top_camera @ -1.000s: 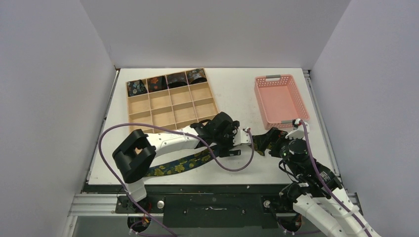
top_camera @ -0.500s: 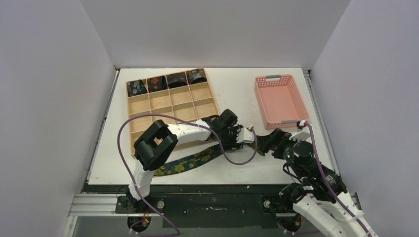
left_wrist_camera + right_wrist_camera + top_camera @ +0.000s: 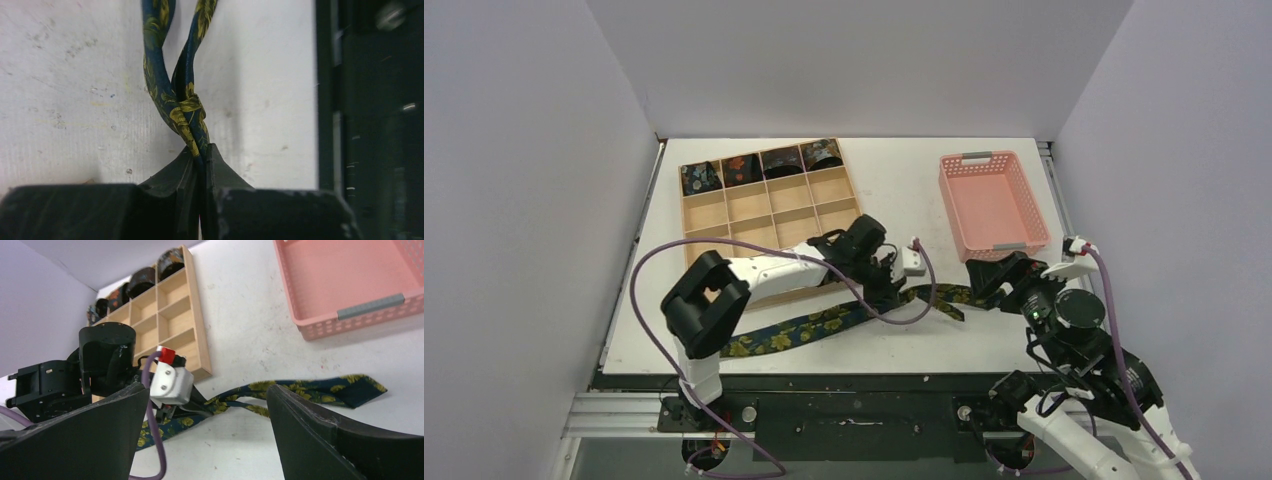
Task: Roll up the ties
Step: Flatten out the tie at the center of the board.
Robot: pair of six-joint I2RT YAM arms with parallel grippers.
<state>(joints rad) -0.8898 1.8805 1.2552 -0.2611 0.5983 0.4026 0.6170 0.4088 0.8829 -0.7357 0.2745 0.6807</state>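
A pale wooden tray divided into square compartments (image 3: 769,205) lies on the white bench (image 3: 894,190). Its far row holds four dark rolled ties with floral print (image 3: 782,163); the other compartments that show are bare. Well to the right of the tray stands a pink perforated plastic basket with grey handles (image 3: 954,205).

Just in front of the tray a long navy necktie with yellow leaf print (image 3: 809,328) lies stretched along the bench, its right end past the tray's right side. The left end effector (image 3: 889,295) is at the tray's near right corner, jaws clamped together on a bunched fold of this tie (image 3: 187,112), where two strands cross above the pinch (image 3: 200,155).

The right end effector (image 3: 994,278) hovers right of the tray, beyond the tie's tip, jaws spread wide (image 3: 207,390) and holding nothing.

The left arm and its looping purple cable (image 3: 654,270) cover the tray's near right corner and part of its near row. The arm's elbow hides the strip's left end. From the right wrist, the gripped spot shows below and to the right of a white connector block (image 3: 172,382).
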